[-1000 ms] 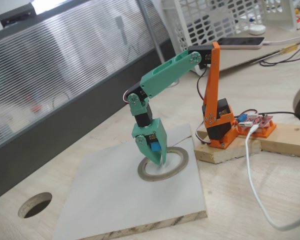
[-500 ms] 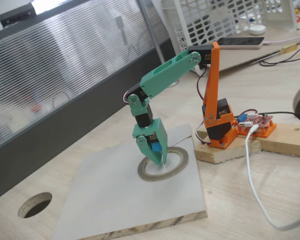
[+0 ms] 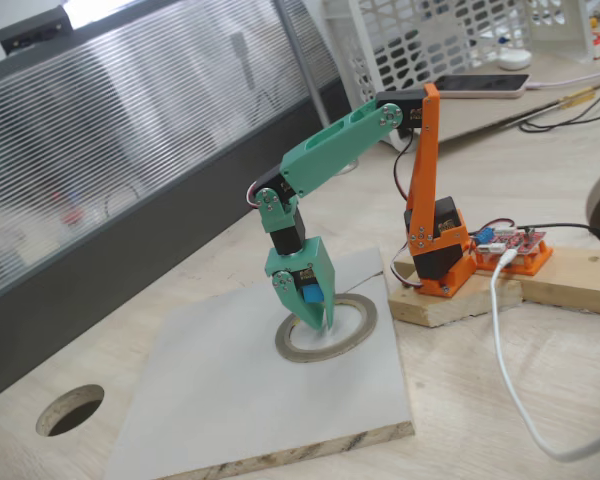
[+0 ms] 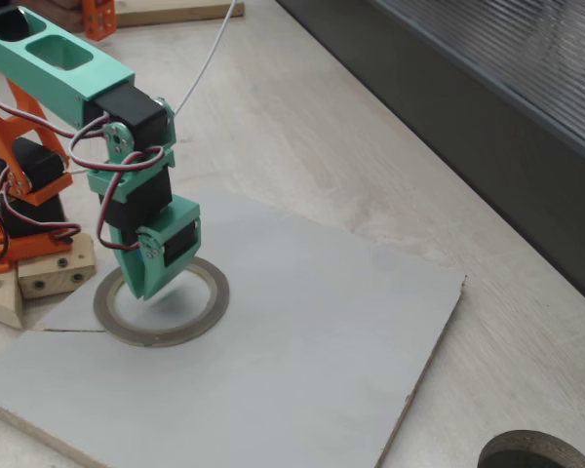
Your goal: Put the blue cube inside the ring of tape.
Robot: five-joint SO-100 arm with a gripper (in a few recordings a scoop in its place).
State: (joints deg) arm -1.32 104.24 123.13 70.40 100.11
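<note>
Grey-white board (image 3: 230, 400) nearest, one ring of tape (image 3: 352, 330) on it. One green hand (image 3: 318, 322) points down inside the ring, clamped on the single blue cube. Since a second ago the hand has stayed still within the ring.

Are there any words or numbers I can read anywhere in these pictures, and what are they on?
None can be read.
The small red circuit board beside the arm's orange base has tiny markings, too small and blurred to read.
The green gripper, the blue cube, the ring of tape and the grey board show no writing.
</note>
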